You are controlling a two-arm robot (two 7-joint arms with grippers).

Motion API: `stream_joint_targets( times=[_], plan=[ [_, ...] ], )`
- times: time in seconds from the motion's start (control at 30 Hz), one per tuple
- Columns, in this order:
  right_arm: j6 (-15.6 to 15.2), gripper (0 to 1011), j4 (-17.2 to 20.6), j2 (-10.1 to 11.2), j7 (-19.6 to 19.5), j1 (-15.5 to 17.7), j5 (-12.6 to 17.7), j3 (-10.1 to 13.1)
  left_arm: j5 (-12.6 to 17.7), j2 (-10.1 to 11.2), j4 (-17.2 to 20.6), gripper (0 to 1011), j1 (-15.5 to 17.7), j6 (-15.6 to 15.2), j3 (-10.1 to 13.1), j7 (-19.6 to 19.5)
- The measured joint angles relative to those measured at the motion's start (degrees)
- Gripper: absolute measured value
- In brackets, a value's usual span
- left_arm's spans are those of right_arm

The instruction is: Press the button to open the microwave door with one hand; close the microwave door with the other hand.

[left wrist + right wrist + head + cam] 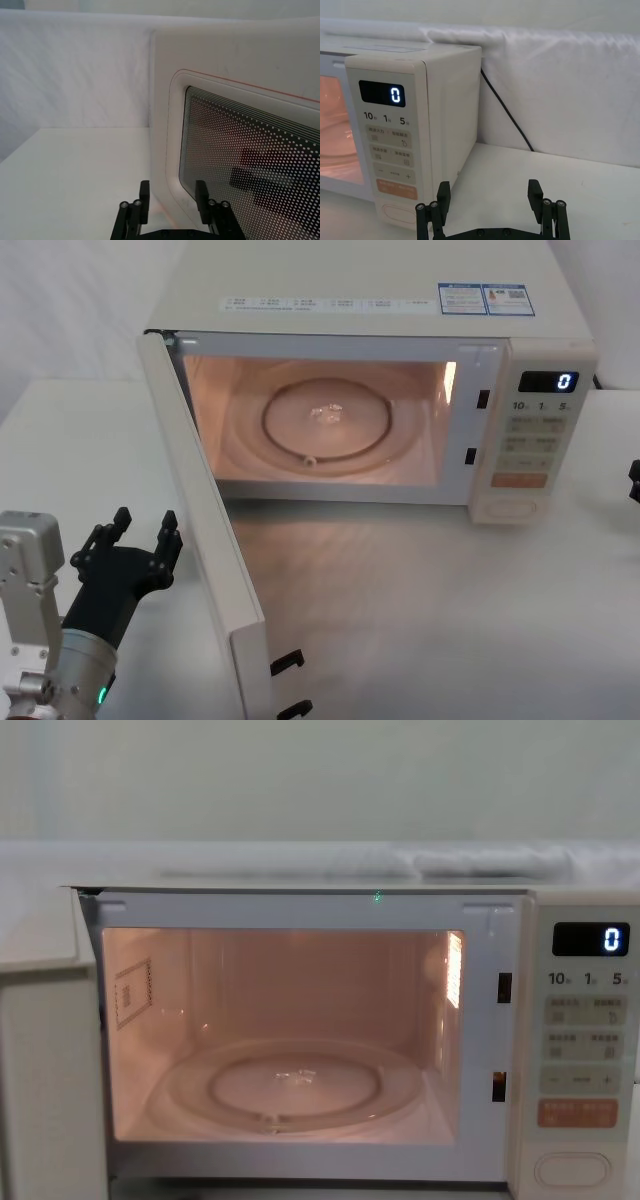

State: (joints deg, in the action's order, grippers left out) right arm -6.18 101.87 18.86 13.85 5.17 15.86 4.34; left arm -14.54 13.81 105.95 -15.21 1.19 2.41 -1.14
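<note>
Swung wide toward the camera, the microwave door takes the lower left of the head view, seen edge-on, its long axis running from the hinge at the upper left down to the bottom centre, where two black latch hooks poke out of its free edge. Behind it sits the microwave, a cream box filling the upper middle of the frame, front facing the camera. Its cavity is lit warm orange, and the glass turntable lies flat on the floor inside. Over on the right runs the control strip, display reading 0, with the wide oval button at the bottom.

Left gripper hangs at the lower left of the head view, on the outer side of the door, fingers spread apart and holding nothing. Its wrist view catches what the head camera cannot: the door's outer face, dotted dark window and thin orange outline just beyond the fingertips.

Right gripper sits low in its wrist view, fingers parted and empty, just off the oven's right front corner. A black cable drops down the white backdrop there.
</note>
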Motion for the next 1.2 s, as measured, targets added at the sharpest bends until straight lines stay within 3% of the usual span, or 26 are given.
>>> stream_joint_targets(
  times=[0.63,1.2],
  plan=[
    [0.0,1002,0.0,0.0,0.0,0.0,0.0,0.0,0.0,0.0,0.0,7,0.0,0.0,0.0,0.0],
    [0.0,1002,0.0,0.0,0.0,0.0,0.0,0.0,0.9,0.4,0.0,0,0.0,0.7,-0.2,-1.5]
  ],
)
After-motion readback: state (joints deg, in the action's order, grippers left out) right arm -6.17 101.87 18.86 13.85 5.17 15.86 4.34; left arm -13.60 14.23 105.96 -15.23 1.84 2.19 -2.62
